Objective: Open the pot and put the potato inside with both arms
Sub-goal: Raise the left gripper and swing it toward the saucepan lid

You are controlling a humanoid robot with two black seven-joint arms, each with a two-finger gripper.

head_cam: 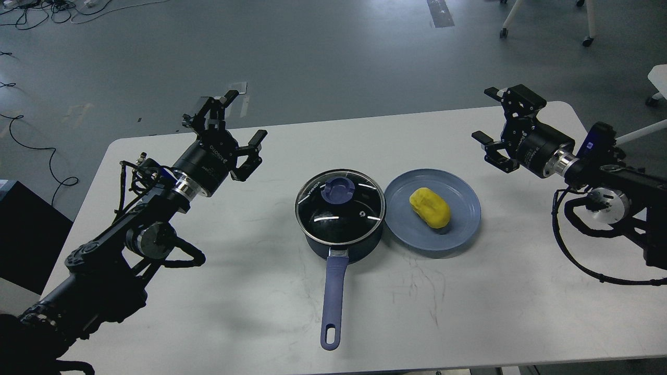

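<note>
The dark navy pot [340,229] stands at the table's centre, its glass lid [340,207] with a blue knob [337,188] resting on it and its long blue handle [332,299] pointing toward me. Just to the right, the yellow potato [429,207] lies on a flat blue plate [464,221]. My left gripper [241,121] hovers open above the table's back left, well left of the pot. On the far right, my right gripper [486,115] is open too, raised beyond the plate. Neither holds anything.
The white table [234,312] ends at a front edge near me and rounded far corners. Grey floor lies beyond, with cables at the upper left and chair legs at the upper right. A dark box stands left of the table.
</note>
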